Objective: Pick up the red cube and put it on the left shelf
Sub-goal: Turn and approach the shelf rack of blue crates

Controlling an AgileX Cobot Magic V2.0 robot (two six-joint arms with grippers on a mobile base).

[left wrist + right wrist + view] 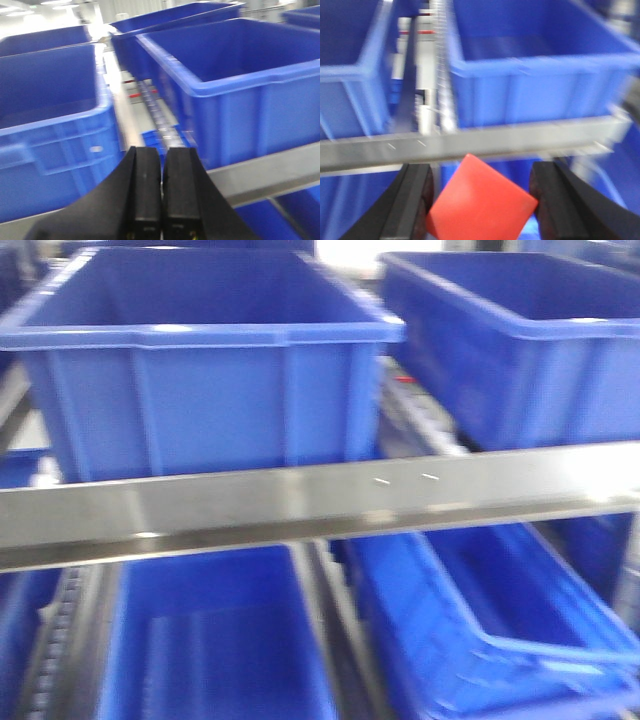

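The right end effector (481,197) is clamped on the small bright-red cube (477,206), held tilted in front of the brushed stainless-steel shelf (520,140) of deep-blue crates (535,95). The left end effector (162,185) has its fingers pressed together.

Bright overhead light; rail (330,495) glare; all views blurred.

Left gripper (161,156): closed, my two black fingers (145,190) pressed flat against each other, pointing straight ahead from the wrist. Right gripper (481,192): jaws held wide and clamped on the red cube (480,212), gripped corner to corner, tilted, touching both inner finger faces. Motion blur on this wrist view.
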